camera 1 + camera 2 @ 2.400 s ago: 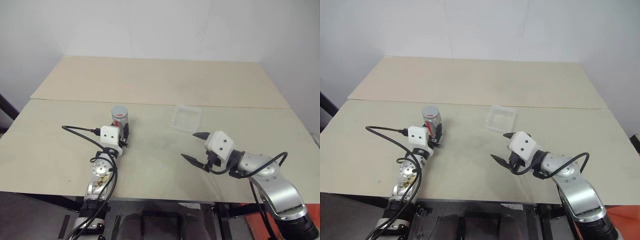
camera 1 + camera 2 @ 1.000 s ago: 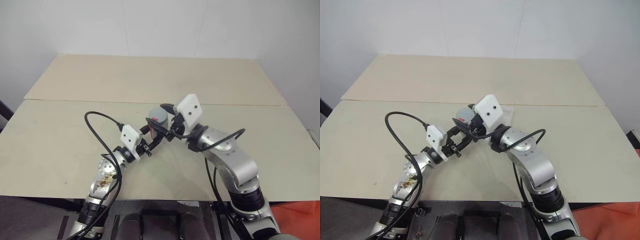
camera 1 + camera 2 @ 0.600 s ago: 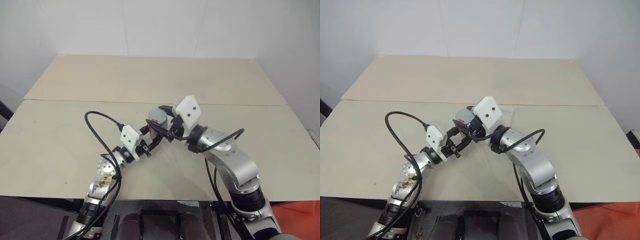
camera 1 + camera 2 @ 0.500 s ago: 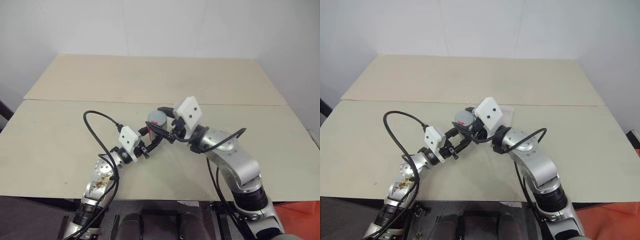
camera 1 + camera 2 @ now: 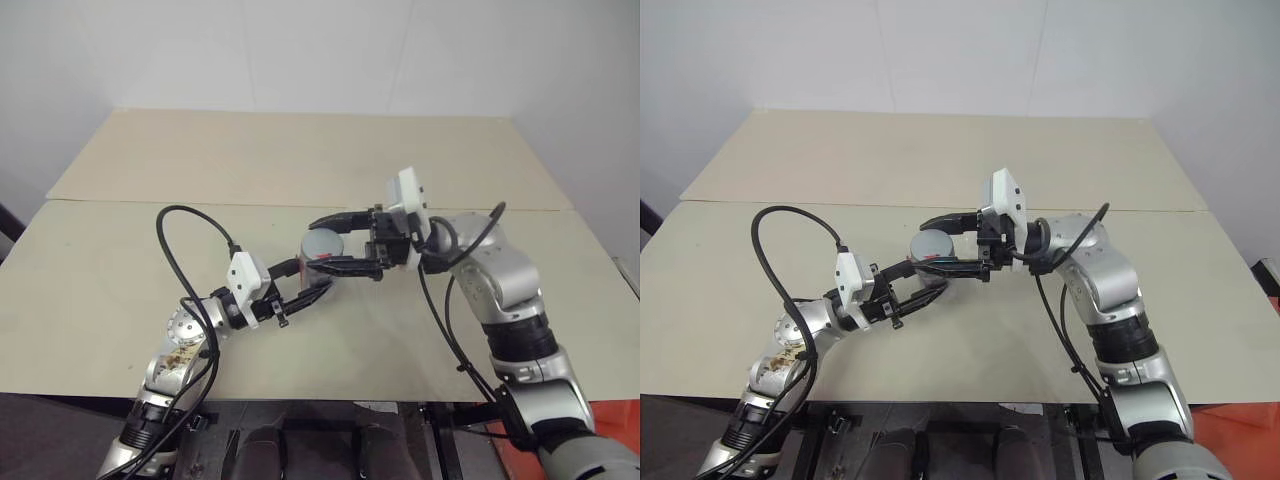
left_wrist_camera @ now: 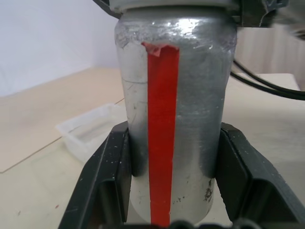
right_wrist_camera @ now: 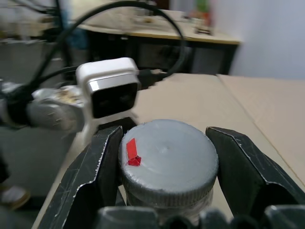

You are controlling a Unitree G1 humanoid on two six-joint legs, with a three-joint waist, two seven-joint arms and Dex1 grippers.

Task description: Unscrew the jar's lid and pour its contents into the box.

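Held above the worktop (image 5: 120, 270), near the middle of the head views: the jar (image 5: 318, 257), silvery-grey with a red strip down its side, upright and lifted clear of the surface. Clamped on its body from the 8 o'clock side by the left gripper (image 6: 171, 164), black fingers (image 6: 107, 176) pressed against both flanks of the cylinder in the left wrist view, the red strip (image 6: 161, 124) running between them. Closed on the lid (image 7: 167, 160) from the 3 o'clock side by the right gripper (image 7: 167, 167), one finger to each side of the ribbed grey cap in the right wrist view, pads (image 7: 102, 167) touching its rim; small red mark on the cap's flat top. Lid seated on the jar, no gap visible between the two. Right arm reaching in level from 3 o'clock, its white wrist camera block (image 5: 408, 203) just beside the jar; left arm coming up from 7 o'clock with a black cable (image 5: 190, 225) looping over it. Clear box (image 6: 90, 133) resting on the worktop beyond the jar in the left wrist view, largely hidden behind the right arm in the head views. Contents of the jar not visible through the clear wall.
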